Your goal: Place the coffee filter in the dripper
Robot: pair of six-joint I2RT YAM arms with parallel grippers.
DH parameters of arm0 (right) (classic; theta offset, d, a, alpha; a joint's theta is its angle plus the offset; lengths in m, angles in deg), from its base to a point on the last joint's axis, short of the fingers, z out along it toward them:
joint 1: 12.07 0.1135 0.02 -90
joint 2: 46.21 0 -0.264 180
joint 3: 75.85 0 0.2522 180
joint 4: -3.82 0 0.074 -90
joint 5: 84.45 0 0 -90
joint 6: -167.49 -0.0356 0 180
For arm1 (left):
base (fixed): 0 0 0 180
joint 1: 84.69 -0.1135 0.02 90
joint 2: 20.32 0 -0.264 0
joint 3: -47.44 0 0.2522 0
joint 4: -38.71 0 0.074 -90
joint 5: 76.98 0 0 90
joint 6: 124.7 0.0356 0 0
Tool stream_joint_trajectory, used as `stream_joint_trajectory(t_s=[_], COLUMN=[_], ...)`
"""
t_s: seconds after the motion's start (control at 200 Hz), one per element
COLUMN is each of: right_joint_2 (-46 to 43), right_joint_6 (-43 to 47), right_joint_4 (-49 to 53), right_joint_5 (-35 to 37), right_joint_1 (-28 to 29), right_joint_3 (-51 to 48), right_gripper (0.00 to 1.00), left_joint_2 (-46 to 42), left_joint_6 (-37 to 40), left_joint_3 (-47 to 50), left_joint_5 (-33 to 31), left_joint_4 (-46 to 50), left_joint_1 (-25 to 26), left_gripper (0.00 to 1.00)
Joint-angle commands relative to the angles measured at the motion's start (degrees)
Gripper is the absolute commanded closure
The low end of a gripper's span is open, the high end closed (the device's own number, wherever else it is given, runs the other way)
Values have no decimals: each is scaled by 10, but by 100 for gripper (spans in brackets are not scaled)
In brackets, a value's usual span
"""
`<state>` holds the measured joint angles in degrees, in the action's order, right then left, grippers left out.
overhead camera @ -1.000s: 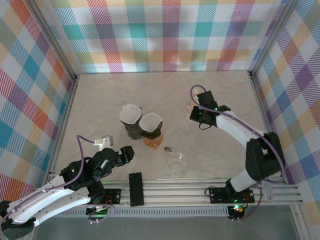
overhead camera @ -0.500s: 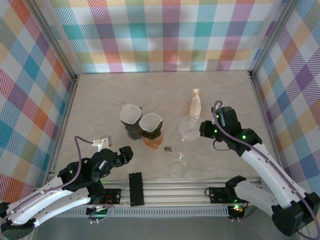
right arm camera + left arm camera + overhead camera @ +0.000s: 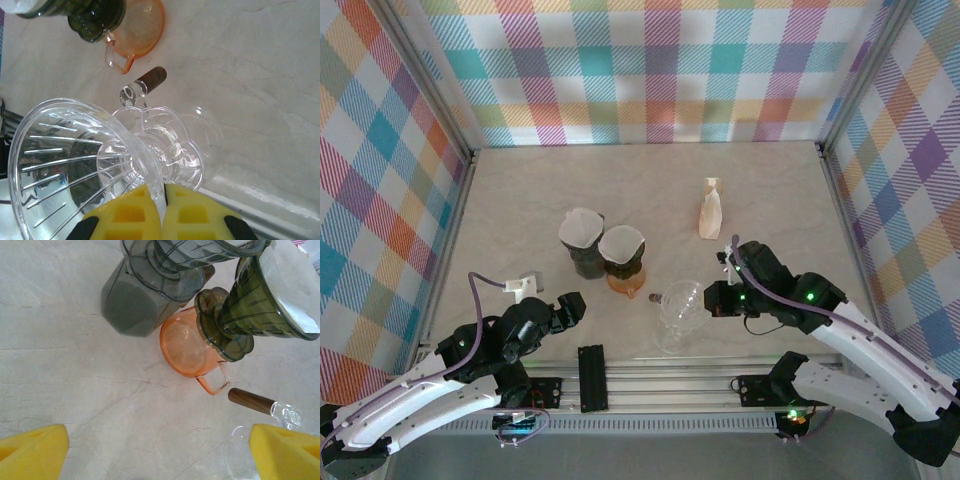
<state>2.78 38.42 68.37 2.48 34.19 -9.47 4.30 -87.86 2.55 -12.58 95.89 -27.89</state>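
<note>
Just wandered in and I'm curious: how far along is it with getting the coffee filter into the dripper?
Not done yet, though two dark drippers hold white filters. In hand: the right gripper pinches the clear dripper by its rim. Left: the folded filter lies on the table, not in it; the left gripper hangs open, empty.

Top external: fixed high above and behind the arm bases, facing down and forward over the whole table (image 3: 520, 190) up to the checkered back wall (image 3: 650, 70); far and wide. Left wrist: low and close over the table, tilted down toward orange cup (image 3: 187, 347) and dark dripper (image 3: 250, 310). Right wrist: very near, looking down onto clear dripper (image 3: 75, 160) at lower left. Shared by both wrist views: orange cup, brown handle (image 3: 250, 401), marble surface around them; same spot near the table middle from the top.
</note>
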Motion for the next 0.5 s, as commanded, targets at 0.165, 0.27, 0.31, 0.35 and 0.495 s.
stream_joint_trajectory(t_s=[0.165,0.27,0.31,0.35,0.495], right_joint_2=[42,54,60,63,67], right_joint_6=[-13,-13,-12,-13,-14], right_joint_4=[-8,-7,-7,-9,-17], right_joint_5=[11,13,15,16,19], right_joint_1=[37,44,48,50,57], right_joint_3=[28,31,32,32,25], right_gripper=[100,100,100,100,91], left_joint_2=[-4,-3,-4,-4,-2], left_joint_6=[-6,-6,-5,-5,-6], left_joint_3=[9,7,8,8,11], left_joint_5=[-11,-14,-14,-14,-10], left_joint_4=[9,11,11,10,4], left_joint_1=[-5,-4,-4,-5,-5], left_gripper=[7,7,7,7,7])
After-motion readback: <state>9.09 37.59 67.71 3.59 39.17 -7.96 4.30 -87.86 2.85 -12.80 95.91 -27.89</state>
